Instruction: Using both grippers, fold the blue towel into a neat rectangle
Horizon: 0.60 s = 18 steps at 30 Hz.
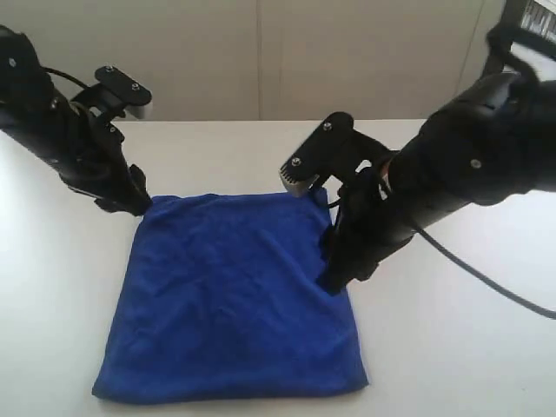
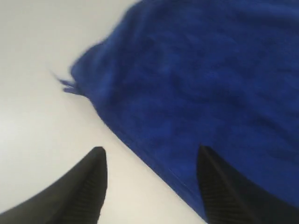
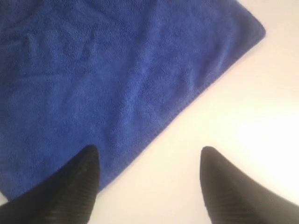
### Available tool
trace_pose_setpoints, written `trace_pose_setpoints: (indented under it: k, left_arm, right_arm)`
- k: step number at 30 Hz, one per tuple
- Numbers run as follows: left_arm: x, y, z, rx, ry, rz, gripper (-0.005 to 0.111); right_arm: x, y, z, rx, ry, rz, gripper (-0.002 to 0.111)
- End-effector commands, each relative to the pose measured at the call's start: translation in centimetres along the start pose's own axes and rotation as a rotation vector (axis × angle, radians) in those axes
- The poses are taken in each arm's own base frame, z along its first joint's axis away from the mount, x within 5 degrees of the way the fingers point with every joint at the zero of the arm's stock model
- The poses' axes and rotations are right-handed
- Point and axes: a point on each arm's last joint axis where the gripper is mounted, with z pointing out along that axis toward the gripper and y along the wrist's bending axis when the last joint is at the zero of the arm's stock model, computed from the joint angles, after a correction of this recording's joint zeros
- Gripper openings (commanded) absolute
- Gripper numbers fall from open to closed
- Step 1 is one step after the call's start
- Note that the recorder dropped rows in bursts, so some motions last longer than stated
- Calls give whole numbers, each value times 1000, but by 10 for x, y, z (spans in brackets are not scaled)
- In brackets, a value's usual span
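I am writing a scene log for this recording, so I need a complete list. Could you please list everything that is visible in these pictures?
blue towel: one, deep blue, lying flat on the table, middle of the exterior view.
table: one, white, under everything.
wall: one, cream, behind the table.
cable: one, black, trailing over the table on the right of the exterior view.
left end effector: one, black, open, at the towel's upper left corner in the exterior view, one finger over the towel, the other over the table.
right end effector: one, black, open, at the towel's right edge, straddling it the same way.
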Motion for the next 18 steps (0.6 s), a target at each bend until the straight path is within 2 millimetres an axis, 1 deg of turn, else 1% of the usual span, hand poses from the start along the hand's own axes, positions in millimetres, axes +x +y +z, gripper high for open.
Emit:
trace_pose_setpoints:
  k: [1, 4, 6, 8, 10, 12, 16, 18]
  left_arm:
    - [13, -51, -37, 307, 45, 195, 61]
    - [27, -83, -50, 426, 45, 328, 56]
    - [43, -102, -50, 472, 80, 383, 48]
    - [58, -114, -47, 498, 103, 435, 41]
    - [71, -123, -42, 497, 108, 471, 39]
    - [80, -125, -35, 466, 112, 478, 41]
    - [95, -120, -21, 373, 128, 512, 58]
    - [99, -119, -16, 344, 122, 521, 63]
  right_arm:
    - [14, 5, -17, -48, 73, -113, 59]
    - [22, 19, -15, -130, 57, -190, 59]
    - [26, 31, -12, -177, 57, -241, 58]
    - [30, 42, -9, -202, 74, -293, 57]
    - [36, 51, -6, -200, 96, -370, 56]
    - [40, 56, -3, -190, 102, -414, 56]
    - [43, 63, 5, -195, 78, -522, 56]
    - [45, 65, 12, -201, 70, -604, 57]
